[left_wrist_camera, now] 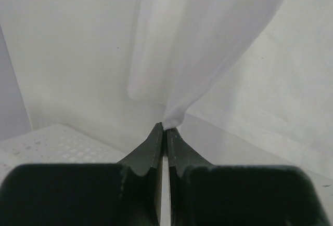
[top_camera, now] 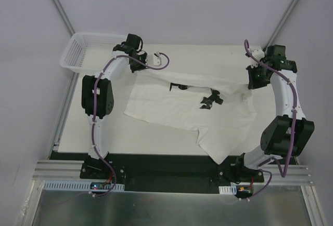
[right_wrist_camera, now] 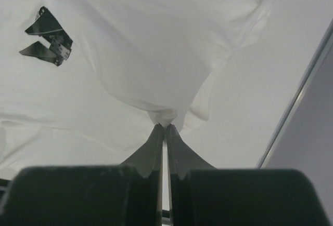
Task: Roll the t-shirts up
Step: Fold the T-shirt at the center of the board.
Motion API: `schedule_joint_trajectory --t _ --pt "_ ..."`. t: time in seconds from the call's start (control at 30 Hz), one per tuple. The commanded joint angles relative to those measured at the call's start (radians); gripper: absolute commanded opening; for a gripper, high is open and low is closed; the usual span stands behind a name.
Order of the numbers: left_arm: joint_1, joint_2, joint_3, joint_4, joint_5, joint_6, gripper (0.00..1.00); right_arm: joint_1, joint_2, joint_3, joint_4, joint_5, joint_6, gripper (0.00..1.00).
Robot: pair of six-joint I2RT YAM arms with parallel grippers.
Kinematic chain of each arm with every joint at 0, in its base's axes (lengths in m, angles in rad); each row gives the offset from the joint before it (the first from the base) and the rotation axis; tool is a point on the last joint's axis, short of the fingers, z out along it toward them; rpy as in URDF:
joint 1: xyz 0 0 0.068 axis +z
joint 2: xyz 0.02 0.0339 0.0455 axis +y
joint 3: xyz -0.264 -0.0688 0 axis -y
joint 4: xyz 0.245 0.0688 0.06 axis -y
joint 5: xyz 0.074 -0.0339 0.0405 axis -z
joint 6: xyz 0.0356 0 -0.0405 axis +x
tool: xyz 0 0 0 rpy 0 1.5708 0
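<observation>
Left claw (left_wrist_camera: 165,128) is clamping a bunched fold of the t-shirt (top_camera: 171,109) at its tips; right claw (right_wrist_camera: 165,127) is gripping another fold likewise. Cloth is stretching between the two claws and draping down onto the desk (top_camera: 145,143) below them (mesh basket (top_camera: 70,60) sitting near the left claw, outer side).

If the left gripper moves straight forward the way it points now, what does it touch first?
The t-shirt itself: the left gripper pinches its edge, and the cloth stretches directly ahead. Behind it seems to be a white surface, though depth is unclear.
</observation>
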State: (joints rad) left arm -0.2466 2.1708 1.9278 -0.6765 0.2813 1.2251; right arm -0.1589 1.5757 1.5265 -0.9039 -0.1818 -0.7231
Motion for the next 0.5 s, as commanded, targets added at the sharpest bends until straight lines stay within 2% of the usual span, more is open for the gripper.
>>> schedule_joint_trajectory --t 0.0,0.27,0.47 --pt "0.017 -0.074 0.01 -0.018 -0.013 0.068 0.0 0.018 -0.078 -0.066 -0.062 -0.024 0.063 0.01" --pt "0.021 -0.095 0.013 -0.017 -0.037 0.177 0.0 0.045 -0.118 -0.129 -0.087 -0.045 0.07 0.01" --pt "0.02 -0.17 -0.125 -0.018 -0.028 0.195 0.0 0.055 -0.14 -0.163 -0.101 -0.058 0.059 0.01"
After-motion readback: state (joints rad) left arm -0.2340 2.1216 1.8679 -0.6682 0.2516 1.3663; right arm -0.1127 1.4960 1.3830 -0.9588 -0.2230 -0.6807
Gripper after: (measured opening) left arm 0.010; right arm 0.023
